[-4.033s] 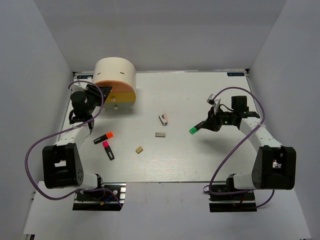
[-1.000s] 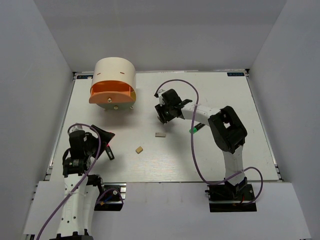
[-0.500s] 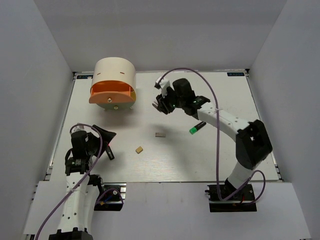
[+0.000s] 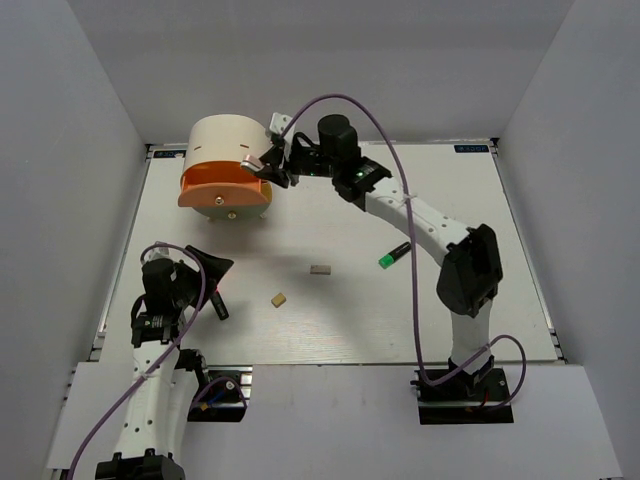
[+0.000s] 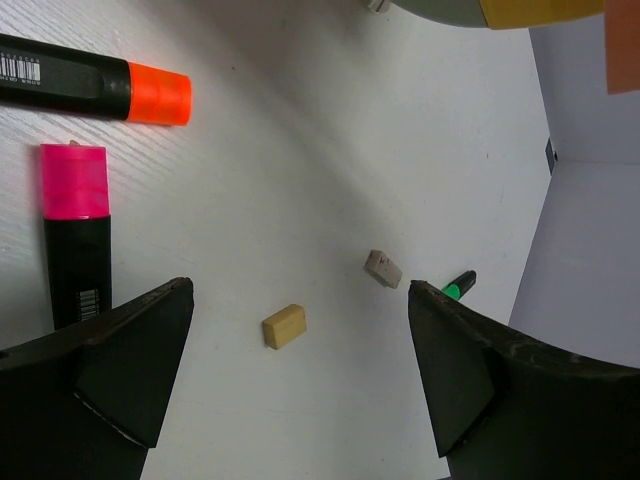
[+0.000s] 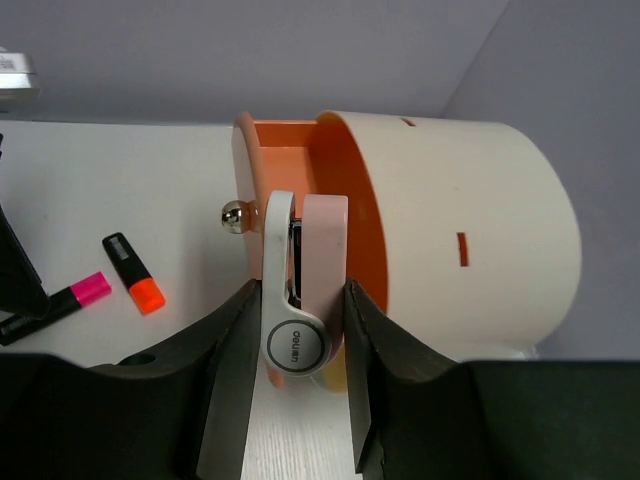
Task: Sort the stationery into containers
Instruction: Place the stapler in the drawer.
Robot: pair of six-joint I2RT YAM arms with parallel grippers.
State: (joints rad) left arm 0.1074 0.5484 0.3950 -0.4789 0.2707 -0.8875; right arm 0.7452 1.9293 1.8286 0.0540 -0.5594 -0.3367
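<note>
The white-pink clip (image 6: pixel 297 300) is pinched in the right gripper (image 4: pixel 268 165), above the pulled-out orange drawer (image 6: pixel 242 170) of the cream cabinet (image 6: pixel 470 250) at the table's eleven o'clock. At eight o'clock, the left gripper (image 5: pixel 300 300) hangs spread wide beside the pink marker (image 5: pixel 75 235) and orange marker (image 5: pixel 95 88).

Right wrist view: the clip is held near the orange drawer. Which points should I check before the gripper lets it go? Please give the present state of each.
1. The orange drawer is pulled open: ok.
2. The white-pink clip is gripped between the fingers of the right gripper: ok.
3. The clip is fully over the drawer opening: cannot tell; the top view puts the gripper at the drawer's right edge.
4. Free room inside the drawer: cannot tell; the clip hides part of it.
5. The left gripper is away from the drawer: ok, it is open near the pink marker.
</note>
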